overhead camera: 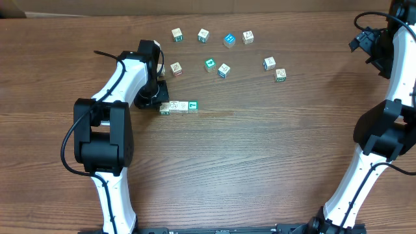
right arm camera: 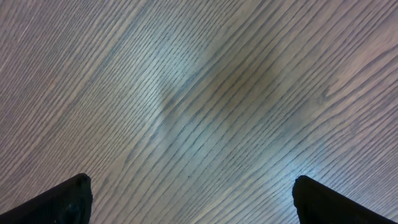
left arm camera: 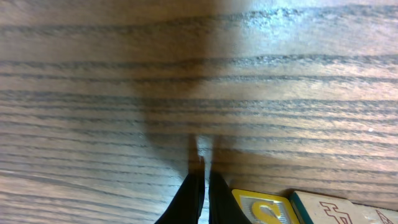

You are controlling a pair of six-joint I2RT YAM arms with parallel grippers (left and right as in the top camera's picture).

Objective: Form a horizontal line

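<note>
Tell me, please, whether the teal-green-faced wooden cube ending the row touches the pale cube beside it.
Touching. The overhead view shows the teal-green-faced wooden cube flush against the pale wooden cube beside it, no gap visible between them.

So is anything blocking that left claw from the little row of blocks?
Nothing visible does. The left gripper, closed, sits right beside the left end of the row of cubes, with no other cube between them.
</note>
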